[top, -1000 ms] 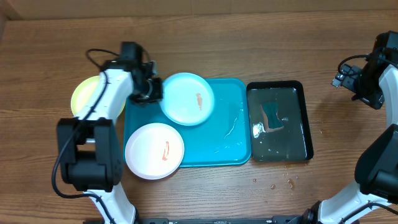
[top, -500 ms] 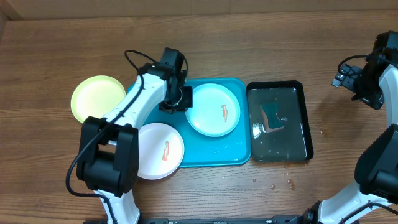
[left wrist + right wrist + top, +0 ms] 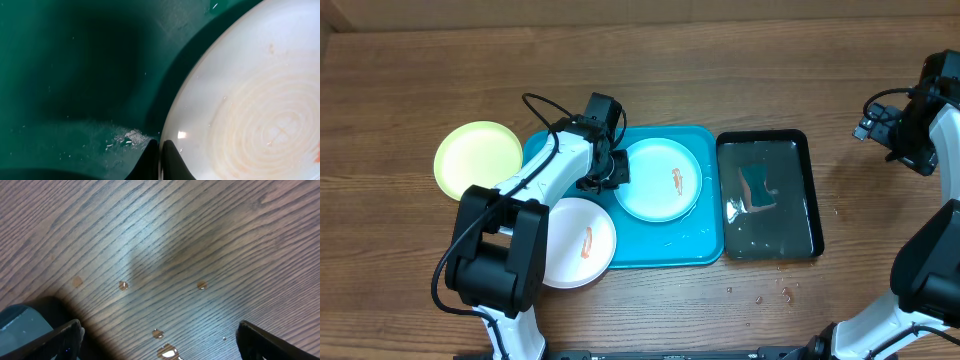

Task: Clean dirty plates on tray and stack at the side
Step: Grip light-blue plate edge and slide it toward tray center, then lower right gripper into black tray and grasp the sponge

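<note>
The light blue plate (image 3: 660, 179) with an orange-red smear lies on the turquoise tray (image 3: 692, 245). My left gripper (image 3: 613, 176) is shut on the plate's left rim; the left wrist view shows its fingers (image 3: 159, 159) pinching the pale rim (image 3: 240, 100) above the tray floor (image 3: 75, 75). The white plate (image 3: 572, 242) with a smear overhangs the tray's front left corner. The yellow-green plate (image 3: 476, 157) lies on the table left of the tray. My right gripper (image 3: 157, 340) is open and empty over bare wood at the far right (image 3: 880, 125).
A black tray of water (image 3: 769, 195) stands right of the turquoise tray, with something pale in it. Water drops lie on the wood near the table's front (image 3: 760, 296) and under my right gripper (image 3: 165, 350).
My left gripper carried the blue plate rightwards from the tray's back middle to its middle right, then shifted slightly back left and down. The right arm has not moved.
</note>
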